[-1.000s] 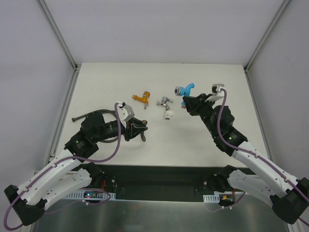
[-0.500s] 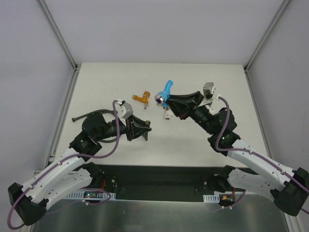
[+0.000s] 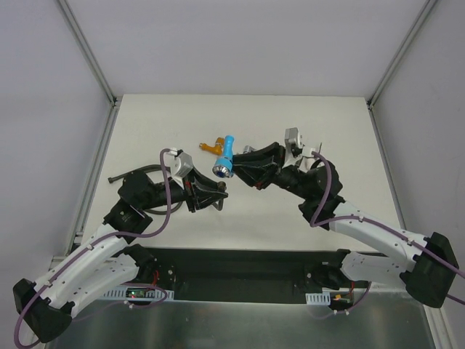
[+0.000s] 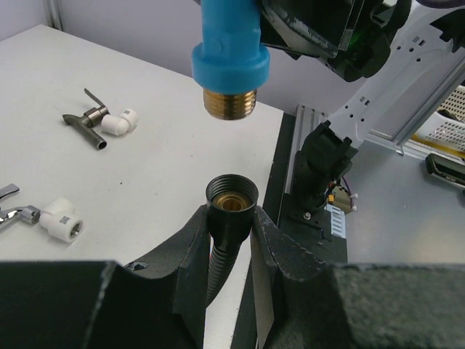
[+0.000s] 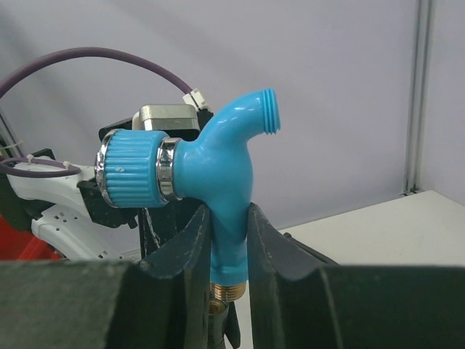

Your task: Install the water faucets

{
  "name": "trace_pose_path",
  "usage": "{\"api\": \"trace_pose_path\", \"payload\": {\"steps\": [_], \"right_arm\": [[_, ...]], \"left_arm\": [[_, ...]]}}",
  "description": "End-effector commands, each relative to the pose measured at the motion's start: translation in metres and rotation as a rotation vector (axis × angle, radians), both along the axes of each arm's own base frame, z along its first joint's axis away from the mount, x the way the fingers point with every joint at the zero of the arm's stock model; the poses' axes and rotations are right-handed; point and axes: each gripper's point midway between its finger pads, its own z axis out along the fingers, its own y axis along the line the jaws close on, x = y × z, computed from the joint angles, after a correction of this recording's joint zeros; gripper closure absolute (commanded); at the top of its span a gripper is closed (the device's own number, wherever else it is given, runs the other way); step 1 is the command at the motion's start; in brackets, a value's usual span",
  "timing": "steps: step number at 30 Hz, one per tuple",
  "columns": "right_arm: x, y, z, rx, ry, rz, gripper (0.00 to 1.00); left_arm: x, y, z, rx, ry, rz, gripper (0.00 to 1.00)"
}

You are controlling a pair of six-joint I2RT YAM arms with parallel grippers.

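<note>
Altogether four: blue tap (image 5: 221, 167), orange tap (image 3: 212, 147), chrome tap (image 4: 18, 214), dark tap (image 4: 86, 118).

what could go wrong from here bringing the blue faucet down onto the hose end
The brass thread of the bright blue plastic faucet hangs above the socket of the black flexible hose, not touching; any tilt could cross-thread it. The right end effector pinches only the faucet's narrow neck, so it may twist when pushed.

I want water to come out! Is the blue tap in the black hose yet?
Out. The brass thread of the blue tap hangs above the open hose with a gap between.
</note>
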Motion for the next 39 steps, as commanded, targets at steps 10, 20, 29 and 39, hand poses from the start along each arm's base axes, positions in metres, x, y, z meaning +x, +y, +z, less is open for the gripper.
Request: {"api": "trace_pose_path", "payload": {"steps": [10, 20, 29, 39], "right_arm": [[-0.032, 0.004, 0.035, 0.137, -0.11, 0.153, 0.98], [-0.037, 0.009, 0.03, 0.136, -0.112, 0.191, 0.98], [-0.039, 0.017, 0.024, 0.122, -0.114, 0.218, 0.98], [-0.044, 0.017, 0.024, 0.134, -0.123, 0.249, 0.98]], "left_arm": [[-0.011, 0.004, 0.024, -0.072, -0.082, -0.036, 1.0], [-0.014, 0.005, 0.026, -0.079, -0.097, -0.044, 1.0], [-0.018, 0.007, 0.03, -0.086, -0.117, -0.055, 1.0], [-0.02, 0.008, 0.032, -0.093, -0.13, -0.049, 1.0]]}}
